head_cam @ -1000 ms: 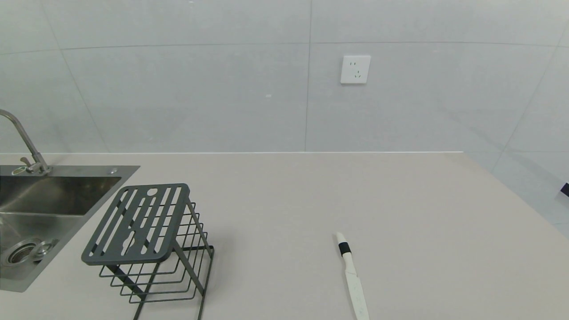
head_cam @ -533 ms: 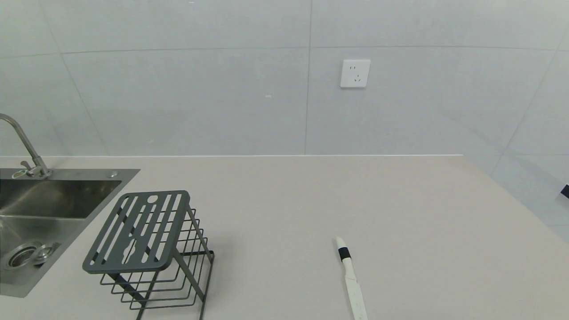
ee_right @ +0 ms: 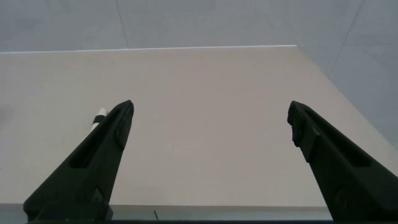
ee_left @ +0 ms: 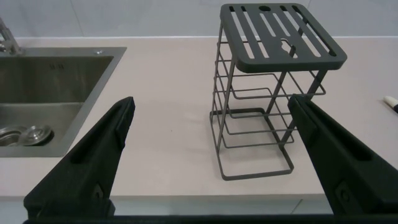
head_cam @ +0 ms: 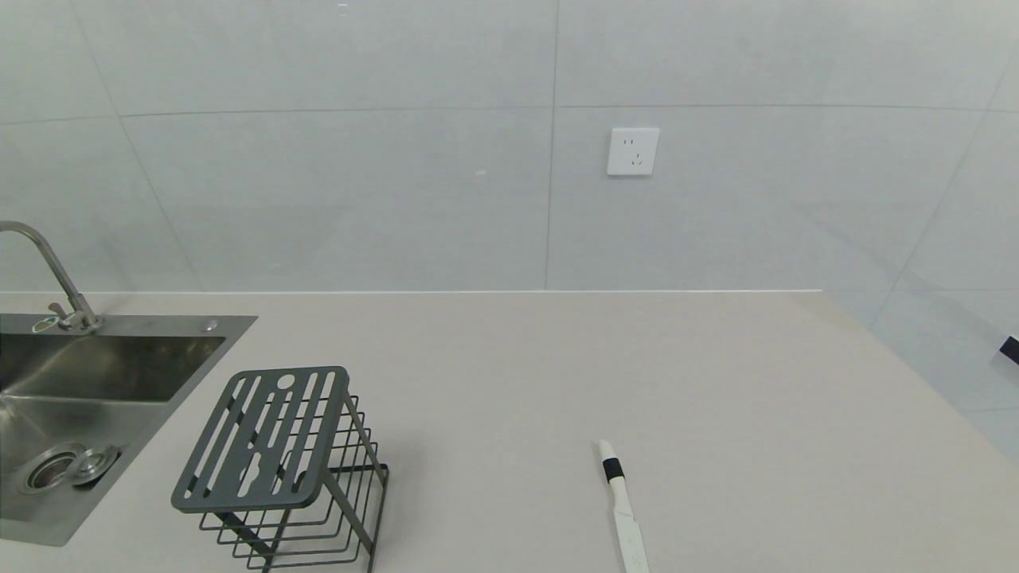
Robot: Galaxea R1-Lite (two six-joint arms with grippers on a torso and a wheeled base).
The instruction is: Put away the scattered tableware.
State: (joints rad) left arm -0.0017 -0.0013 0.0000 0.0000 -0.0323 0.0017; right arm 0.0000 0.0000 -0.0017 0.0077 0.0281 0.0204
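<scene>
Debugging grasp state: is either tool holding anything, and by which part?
Nothing is held. The left tool and right tool are both open and empty; the knife lies untouched on the counter, right of the rack.

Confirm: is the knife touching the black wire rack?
Apart. The head view shows the knife lying on the countertop to the right of the rack, with a wide bare stretch between them.

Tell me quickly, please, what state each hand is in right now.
Left hand: open, holding nothing.
Right hand: open, holding nothing.
</scene>
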